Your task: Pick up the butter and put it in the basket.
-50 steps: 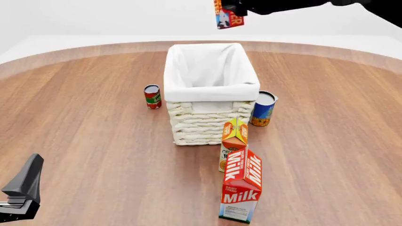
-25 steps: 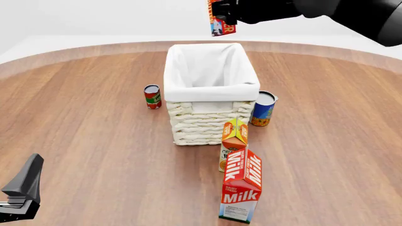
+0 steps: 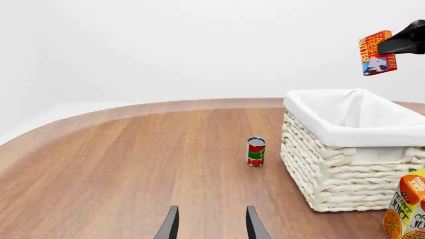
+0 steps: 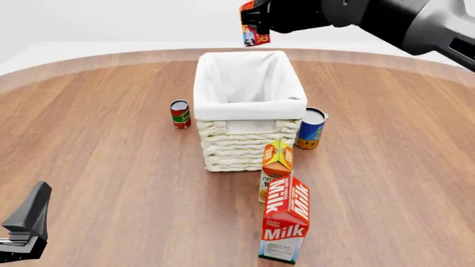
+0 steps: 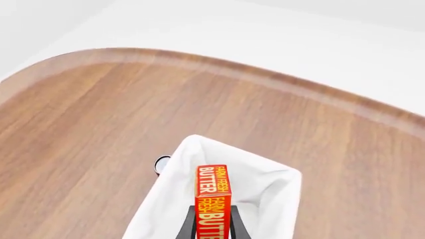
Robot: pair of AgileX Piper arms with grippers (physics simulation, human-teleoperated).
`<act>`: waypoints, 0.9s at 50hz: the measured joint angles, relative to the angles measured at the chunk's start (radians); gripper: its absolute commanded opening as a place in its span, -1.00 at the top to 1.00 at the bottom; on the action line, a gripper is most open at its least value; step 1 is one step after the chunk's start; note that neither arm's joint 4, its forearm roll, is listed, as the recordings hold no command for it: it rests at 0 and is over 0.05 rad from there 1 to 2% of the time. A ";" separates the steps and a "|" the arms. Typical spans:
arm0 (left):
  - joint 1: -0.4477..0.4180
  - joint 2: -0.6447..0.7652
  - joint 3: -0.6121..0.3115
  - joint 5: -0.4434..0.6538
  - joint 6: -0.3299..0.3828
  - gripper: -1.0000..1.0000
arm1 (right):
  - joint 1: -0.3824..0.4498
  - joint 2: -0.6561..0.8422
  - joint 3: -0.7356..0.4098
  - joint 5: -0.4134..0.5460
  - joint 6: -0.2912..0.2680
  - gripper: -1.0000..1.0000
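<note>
**Butter held in the air above the basket's far end**

The right gripper (image 4: 256,19) has its jaws clamped on the butter (image 4: 252,31), a small flat box held on edge well above the table (image 4: 97,144). Its narrow face is red-orange with yellow and white "FARM FRESH BUTTER" lettering running along its length, clear in the right wrist view (image 5: 212,199); the broad face carries a blue patch with a white figure, seen from the left wrist camera (image 3: 377,52). In the front view the box hangs over the far rim of the basket (image 4: 248,100), touching nothing but the fingers.

The basket is a cream woven wicker rectangle with a white cloth liner folded over its rim, standing near the middle of the table, its long sides running from near edge to far edge. A small red can (image 4: 180,114) stands just off its left side, a blue-and-yellow can (image 4: 311,128) just beside its right near corner. An orange juice carton (image 4: 277,167) stands close in front of the basket, and a red-and-white milk carton (image 4: 286,228) nearer the table's near edge.

The left gripper (image 3: 209,229) sits low by the near left corner, jaws apart and holding nothing.
</note>
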 measured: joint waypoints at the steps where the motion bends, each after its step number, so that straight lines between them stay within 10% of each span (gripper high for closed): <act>1: 0.000 0.000 0.000 0.000 0.000 -1.00 | 0.001 0.004 -0.002 0.000 0.001 1.00; 45: 0.000 0.000 0.000 0.000 0.000 -1.00 | -0.026 0.179 -0.056 -0.045 0.017 1.00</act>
